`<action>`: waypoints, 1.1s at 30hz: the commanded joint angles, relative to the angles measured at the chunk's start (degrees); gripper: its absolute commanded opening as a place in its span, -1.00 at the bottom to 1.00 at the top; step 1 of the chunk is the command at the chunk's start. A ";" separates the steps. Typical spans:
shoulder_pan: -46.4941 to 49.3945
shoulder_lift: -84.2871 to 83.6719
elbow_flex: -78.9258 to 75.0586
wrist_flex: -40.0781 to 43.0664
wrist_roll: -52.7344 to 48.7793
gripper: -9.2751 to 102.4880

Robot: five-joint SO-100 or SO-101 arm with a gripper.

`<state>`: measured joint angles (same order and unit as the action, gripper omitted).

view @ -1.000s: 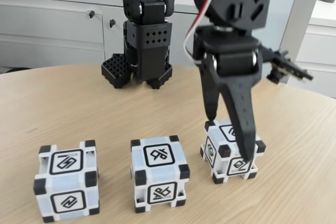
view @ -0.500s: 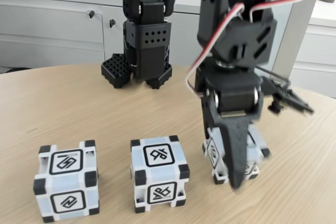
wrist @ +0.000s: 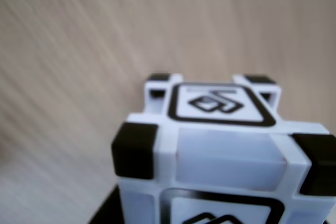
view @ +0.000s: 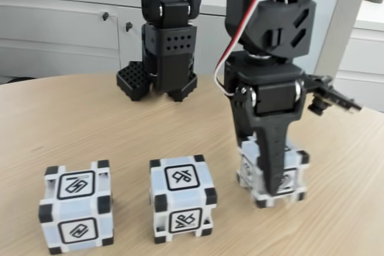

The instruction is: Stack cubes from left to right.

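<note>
fixed cam is sitting low at the table (view: 90,118) edge, facing the arm; wrist cam is looking down super close, both catching the right-hand cube (view: 291,169) (wrist: 220,150).

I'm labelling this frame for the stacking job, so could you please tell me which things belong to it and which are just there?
Part of the job:
- left cube
- middle cube
- right cube, with the tool closed around it; the same cube shows in the wrist view

Just there:
- table
- black arm base
- white cabinets behind
</note>
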<state>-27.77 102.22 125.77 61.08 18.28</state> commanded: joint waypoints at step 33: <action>35.51 27.33 -0.09 11.34 -26.72 -0.84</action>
<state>4.92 127.35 126.12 70.05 -7.82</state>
